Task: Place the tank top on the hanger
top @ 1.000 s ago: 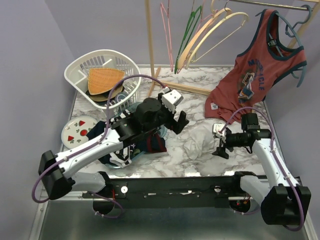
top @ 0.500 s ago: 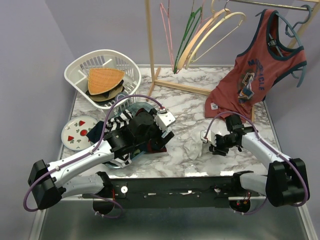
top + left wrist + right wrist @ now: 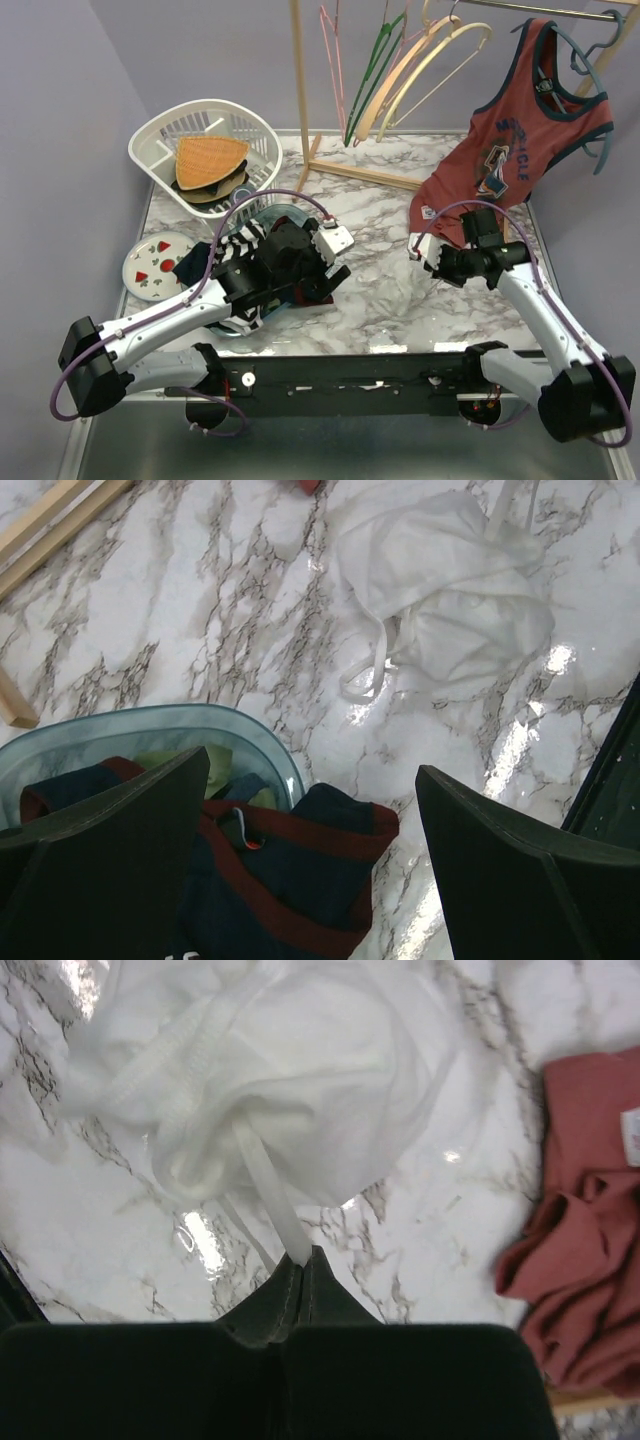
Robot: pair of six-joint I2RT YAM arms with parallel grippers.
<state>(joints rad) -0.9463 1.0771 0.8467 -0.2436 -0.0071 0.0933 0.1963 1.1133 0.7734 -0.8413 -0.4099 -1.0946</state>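
One white tank top (image 3: 394,288) lies crumpled on the table (image 3: 380,205); the cream hanger (image 3: 440,50) hangs well apart on the rail (image 3: 560,9). At the left wrist, the left hand (image 3: 310,775) is spread, empty, above a tub (image 3: 150,725) of dark clothes (image 3: 300,865). At the right wrist, the right hand (image 3: 300,1265) pinches a strap (image 3: 265,1185). Limp and light, the top probably handles best by its straps.

Two tank tops: one white tank top (image 3: 440,590) at 5 o'clock on the counter (image 3: 380,215), one red tank top (image 3: 520,150) at 2 o'clock. Five hangers from 12 to 2 o'clock: one pink hanger (image 3: 334,62), one green hanger (image 3: 372,80), two cream hangers (image 3: 400,70), one blue-grey hanger (image 3: 607,145). One basket (image 3: 150,150), one plate (image 3: 140,262).
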